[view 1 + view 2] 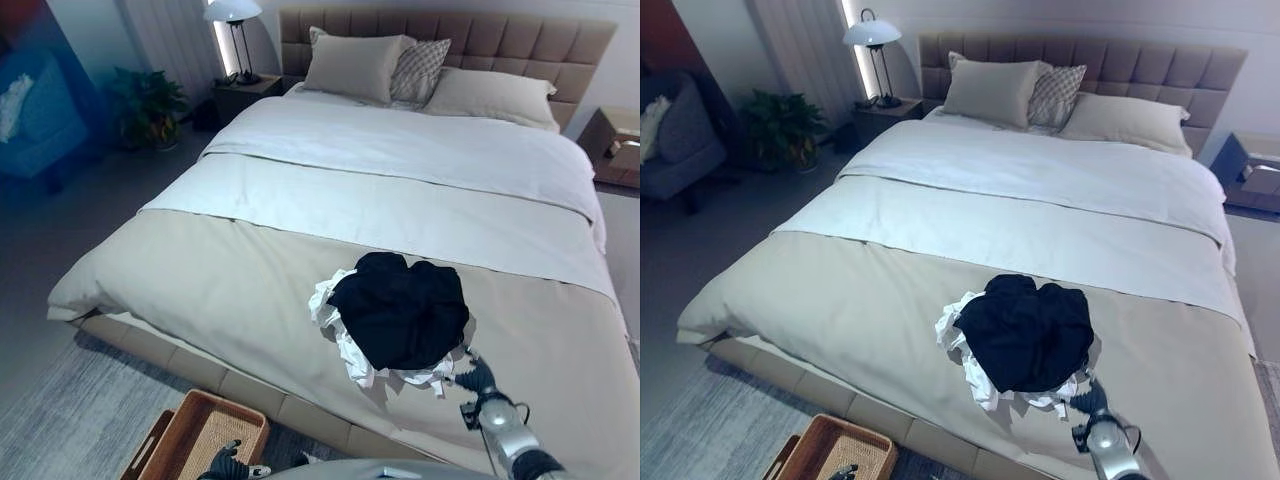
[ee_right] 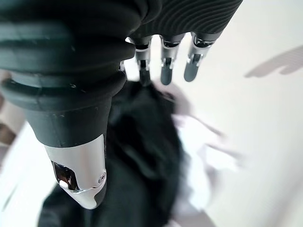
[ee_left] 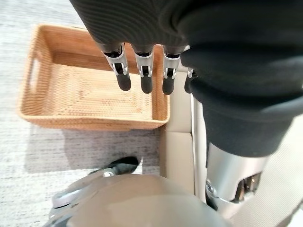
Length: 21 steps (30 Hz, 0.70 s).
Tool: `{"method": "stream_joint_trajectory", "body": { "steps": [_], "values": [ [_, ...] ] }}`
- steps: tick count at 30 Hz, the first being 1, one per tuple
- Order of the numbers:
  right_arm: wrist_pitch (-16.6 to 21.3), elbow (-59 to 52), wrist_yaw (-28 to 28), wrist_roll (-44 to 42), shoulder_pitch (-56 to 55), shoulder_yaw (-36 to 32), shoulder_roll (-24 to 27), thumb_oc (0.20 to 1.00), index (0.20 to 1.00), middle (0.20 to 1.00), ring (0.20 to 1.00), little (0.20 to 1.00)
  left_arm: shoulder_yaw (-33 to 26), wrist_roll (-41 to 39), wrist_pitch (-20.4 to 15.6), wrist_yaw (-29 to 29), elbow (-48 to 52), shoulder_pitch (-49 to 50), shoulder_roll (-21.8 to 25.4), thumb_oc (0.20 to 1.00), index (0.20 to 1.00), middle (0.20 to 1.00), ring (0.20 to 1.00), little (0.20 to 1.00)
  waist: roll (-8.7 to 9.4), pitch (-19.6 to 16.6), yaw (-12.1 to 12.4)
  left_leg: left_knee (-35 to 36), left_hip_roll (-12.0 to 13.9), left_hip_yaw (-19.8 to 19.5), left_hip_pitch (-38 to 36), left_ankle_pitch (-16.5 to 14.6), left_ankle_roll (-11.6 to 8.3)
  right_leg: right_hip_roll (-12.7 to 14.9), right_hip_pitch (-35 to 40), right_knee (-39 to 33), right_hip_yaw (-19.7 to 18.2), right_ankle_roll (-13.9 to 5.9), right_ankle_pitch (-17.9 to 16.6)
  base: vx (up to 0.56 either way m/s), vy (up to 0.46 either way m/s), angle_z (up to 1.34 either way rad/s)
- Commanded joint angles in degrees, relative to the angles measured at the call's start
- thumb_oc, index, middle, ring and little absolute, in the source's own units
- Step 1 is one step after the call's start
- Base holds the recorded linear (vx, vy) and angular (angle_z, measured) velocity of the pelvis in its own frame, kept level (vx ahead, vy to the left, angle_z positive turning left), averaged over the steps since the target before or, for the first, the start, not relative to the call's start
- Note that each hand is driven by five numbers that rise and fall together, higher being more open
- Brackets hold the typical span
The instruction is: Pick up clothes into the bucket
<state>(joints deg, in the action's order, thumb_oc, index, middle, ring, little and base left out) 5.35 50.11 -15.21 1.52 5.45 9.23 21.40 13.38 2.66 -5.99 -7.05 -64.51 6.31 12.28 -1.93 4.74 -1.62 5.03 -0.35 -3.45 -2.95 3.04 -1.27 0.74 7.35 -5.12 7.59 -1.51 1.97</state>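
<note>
A heap of clothes lies on the beige bed cover near the foot of the bed: a black garment (image 1: 402,308) on top of a crumpled white one (image 1: 348,352). My right hand (image 1: 478,379) is moving at the heap's near right edge, open, its straight fingers (image 2: 165,66) pointing over the black garment (image 2: 137,156) and holding nothing. A wicker basket (image 1: 196,432) stands on the floor at the foot of the bed. My left hand (image 1: 225,462) hangs beside the basket (image 3: 94,90) with its fingers (image 3: 144,75) straight and empty.
The wide bed (image 1: 230,280) takes up most of the room, with pillows (image 1: 355,65) at its padded headboard. A lamp (image 1: 232,15) and plant (image 1: 150,105) stand at the back left, a nightstand (image 1: 615,140) at the back right. A grey rug (image 1: 60,420) lies under the basket.
</note>
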Motion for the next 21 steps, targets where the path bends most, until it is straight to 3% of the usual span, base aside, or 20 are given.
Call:
{"method": "stream_joint_trajectory", "body": {
  "steps": [1, 7, 14, 21],
  "values": [
    [2.0, -1.4, -2.6, -1.0, 5.5, -1.3, 0.7, 1.000, 1.000, 1.000, 1.000, 1.000, 0.3, -1.4, -0.7, -1.8, -2.1, -3.3, 0.2, 1.000, 1.000, 1.000, 1.000, 1.000, 2.43, 2.1, 2.1, -2.2, -2.8, -1.4, 1.8, -2.1, 1.97, 4.1, -5.5, 5.1, 1.1, -3.47, -2.1, -0.08, 0.006, 0.19],
    [0.7, 1.3, -7.7, 1.2, 13.2, -0.2, 2.8, 1.000, 1.000, 1.000, 1.000, 1.000, 2.2, -3.8, -0.9, -4.1, -0.6, -5.6, 0.6, 1.000, 1.000, 1.000, 1.000, 1.000, 1.79, 6.1, 3.5, -4.2, -3.8, -4.0, 7.8, -0.7, 2.15, 4.7, -10.9, 8.4, 3.1, -3.02, -1.6, -0.09, 0.005, 0.22],
    [-1.2, 10.4, -13.2, 1.6, 22.9, 2.7, 4.7, 1.000, 1.000, 1.000, 1.000, 1.000, 5.9, -7.0, -1.6, -7.8, 1.7, -9.7, 0.2, 1.000, 1.000, 1.000, 1.000, 1.000, -0.26, 11.2, 5.2, -5.7, -5.0, -7.4, 15.4, 1.7, 2.23, 6.3, -17.7, 11.7, 5.6, -2.36, -0.9, -0.06, 0.017, 0.25],
    [-2.3, 17.6, -13.4, 0.8, 29.0, 5.1, 5.4, 1.000, 1.000, 1.000, 1.000, 1.000, 8.8, -9.4, -2.1, -9.1, 4.0, -12.1, -0.3, 1.000, 1.000, 1.000, 1.000, 1.000, -2.00, 14.8, 6.6, -8.7, -6.4, -9.9, 20.4, 1.9, 2.59, 8.3, -22.4, 16.9, 6.7, -1.69, 0.8, -0.04, 0.025, 0.25]
  ]
}}
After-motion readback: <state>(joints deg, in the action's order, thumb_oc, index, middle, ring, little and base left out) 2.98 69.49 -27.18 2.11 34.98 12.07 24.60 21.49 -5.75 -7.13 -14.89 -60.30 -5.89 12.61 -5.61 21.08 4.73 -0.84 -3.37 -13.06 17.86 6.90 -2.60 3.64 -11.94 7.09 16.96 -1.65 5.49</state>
